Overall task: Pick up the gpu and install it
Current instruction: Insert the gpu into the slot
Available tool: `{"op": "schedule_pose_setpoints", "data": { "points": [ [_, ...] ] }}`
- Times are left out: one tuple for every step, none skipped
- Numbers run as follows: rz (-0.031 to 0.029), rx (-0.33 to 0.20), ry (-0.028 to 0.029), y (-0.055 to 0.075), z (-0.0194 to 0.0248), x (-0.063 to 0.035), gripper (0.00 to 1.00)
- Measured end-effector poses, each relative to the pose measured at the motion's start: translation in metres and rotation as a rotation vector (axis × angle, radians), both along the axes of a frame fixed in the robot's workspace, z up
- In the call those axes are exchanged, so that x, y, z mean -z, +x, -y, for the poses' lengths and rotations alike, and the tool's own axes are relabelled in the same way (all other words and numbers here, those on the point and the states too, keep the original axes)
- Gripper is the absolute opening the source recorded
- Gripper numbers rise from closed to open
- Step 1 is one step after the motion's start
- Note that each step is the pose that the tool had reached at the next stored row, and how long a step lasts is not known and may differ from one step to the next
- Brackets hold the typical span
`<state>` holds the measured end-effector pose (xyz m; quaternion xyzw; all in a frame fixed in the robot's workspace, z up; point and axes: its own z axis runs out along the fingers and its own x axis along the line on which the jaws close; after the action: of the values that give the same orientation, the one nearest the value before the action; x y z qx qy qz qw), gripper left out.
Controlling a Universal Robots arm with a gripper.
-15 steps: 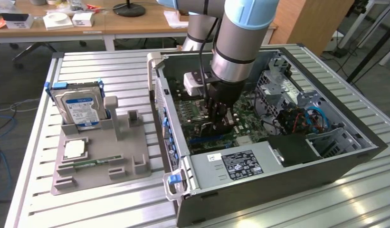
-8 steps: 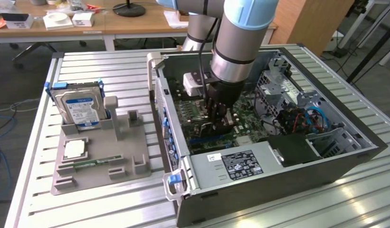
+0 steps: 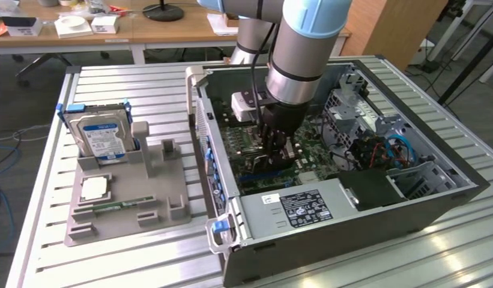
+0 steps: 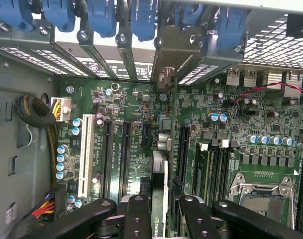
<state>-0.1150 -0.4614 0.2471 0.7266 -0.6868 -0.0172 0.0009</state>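
The gpu (image 4: 160, 196) is seen edge-on in the wrist view, held upright between the black fingers (image 4: 136, 219), its thin edge lined up over the motherboard (image 4: 141, 114) among the long expansion slots. The jaws are closed narrowly on the card, one finger on each face. In the exterior view the gripper (image 3: 277, 157) is lowered deep inside the open computer case (image 3: 438, 198), with the card's dark body partly visible beneath it. The arm (image 3: 306, 48) is posed nearly vertical, reaching straight down into the case. The case lies on its side on a slatted metal counter (image 3: 46, 180). At the exterior view's left a grey holder tray (image 3: 162, 192) carries a hard drive (image 3: 102, 138) standing upright and a small green memory stick (image 3: 114, 206). Wooden desks (image 3: 150, 30) are seen behind.
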Motion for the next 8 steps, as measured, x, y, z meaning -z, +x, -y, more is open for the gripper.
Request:
{"op": "schedule_pose_setpoints", "data": {
  "points": [
    [0.0,0.0,0.0,0.0,0.0,0.0,0.27],
    [0.0,0.0,0.0,0.0,0.0,0.0,0.27],
    [0.0,0.0,0.0,0.0,0.0,0.0,0.27],
    [0.0,0.0,0.0,0.0,0.0,0.0,0.27],
    [0.0,0.0,0.0,0.0,0.0,0.0,0.27],
    [0.0,0.0,0.0001,0.0,0.0,0.0,0.27],
    [0.0,0.0,0.0,0.0,0.0,0.0,0.27],
    [0.0,0.0,0.0,0.0,0.0,0.0,0.27]
  ]
}}
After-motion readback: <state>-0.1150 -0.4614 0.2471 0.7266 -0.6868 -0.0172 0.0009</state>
